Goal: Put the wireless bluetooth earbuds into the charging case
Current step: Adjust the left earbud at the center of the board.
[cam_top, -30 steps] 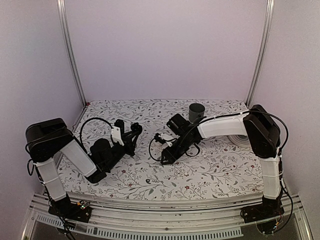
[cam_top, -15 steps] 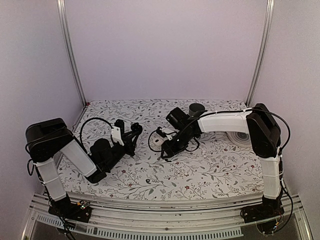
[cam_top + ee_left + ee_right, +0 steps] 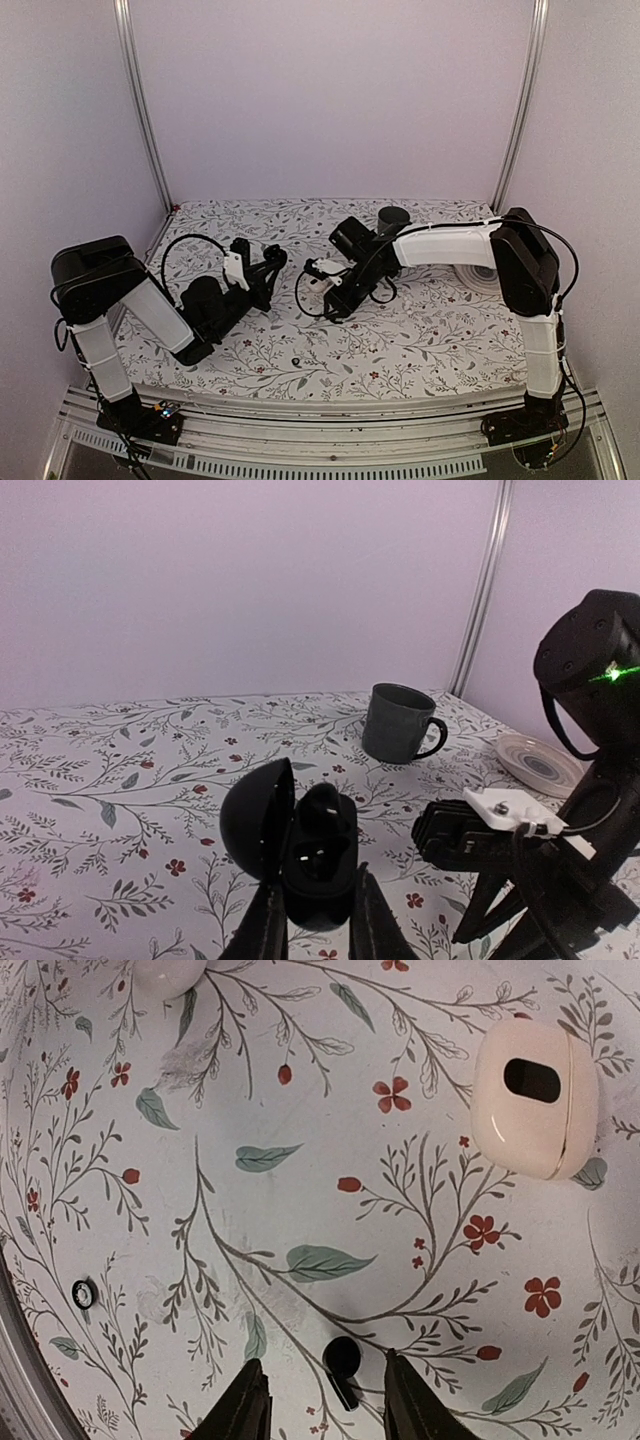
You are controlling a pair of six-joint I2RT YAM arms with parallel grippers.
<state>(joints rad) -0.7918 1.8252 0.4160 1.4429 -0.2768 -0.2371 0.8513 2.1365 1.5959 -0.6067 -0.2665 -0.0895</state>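
At the left, the left tool (image 3: 316, 910) is gripping the charging case (image 3: 318, 855) by its lower body, one finger pressing on each side. It is holding the case off the desk (image 3: 430, 340) with the lid (image 3: 255, 820) swung open to the left. The open cavity is facing up and toward the other arm, presumably so that an earbud can be brought straight down into it. A dark rounded lump is sitting in the upper part of the cavity. It could be one earbud already seated, but the left wrist view is not showing enough to tell.

Toward the middle, the right tool (image 3: 322, 1368) is pointing down at the desk with its jaws spread apart and nothing between them gripped. One of the wireless bluetooth earbuds (image 3: 342, 1356) is lying flat on the floral cloth in the gap, nearer the right-hand finger and touching neither. This looks like the lining-up stage of a pick: the jaws are straddling the small piece so that closing will pinch it across its narrow body. The earbud is small and glossy, so a shallow or skewed pinch could flick it away.

Further back and slightly to the left, a white oval case (image 3: 537, 1100) is lying well apart from the earbud. At the back right, a grey mug (image 3: 398, 723) and a plate (image 3: 540, 763) are standing out of the working path.
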